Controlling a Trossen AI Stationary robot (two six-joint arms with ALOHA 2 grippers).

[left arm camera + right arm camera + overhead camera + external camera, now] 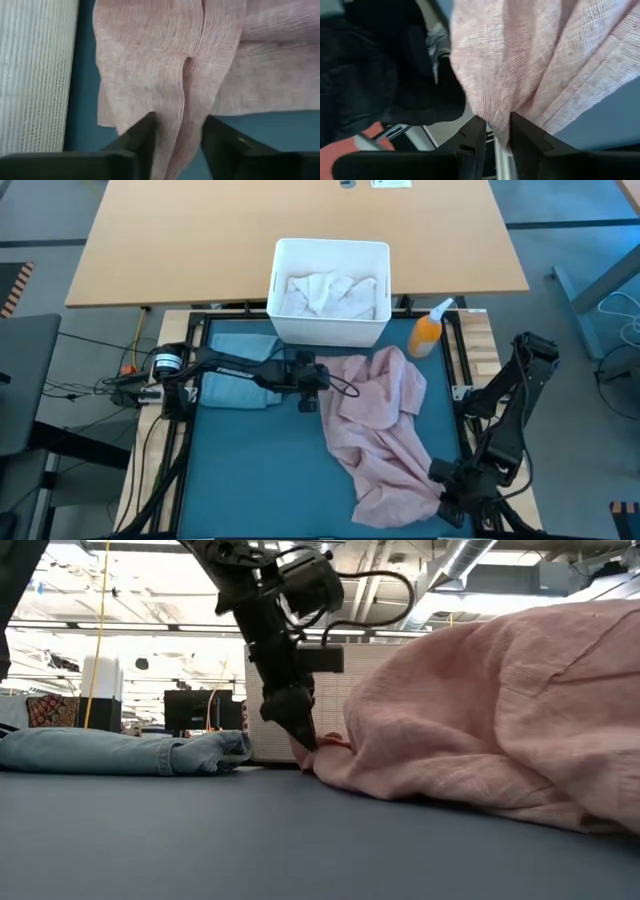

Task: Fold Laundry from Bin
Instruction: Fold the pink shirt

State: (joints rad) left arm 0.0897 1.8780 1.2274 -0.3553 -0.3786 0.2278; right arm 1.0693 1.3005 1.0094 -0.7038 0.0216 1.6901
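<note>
A dusty pink shirt (380, 430) lies rumpled across the teal mat (260, 480) on the tabletop, and the right arm has hold of it. The left gripper (177, 137) is closing on a fold at the shirt's edge near the white bin (330, 292), fingers still part open around the cloth. The right gripper (493, 135) grips its corner at the mat's near right edge (fabric bunched between the fingers). Folded jeans (235, 370) rest just beside the bin, which holds white cloth (330, 292).
</note>
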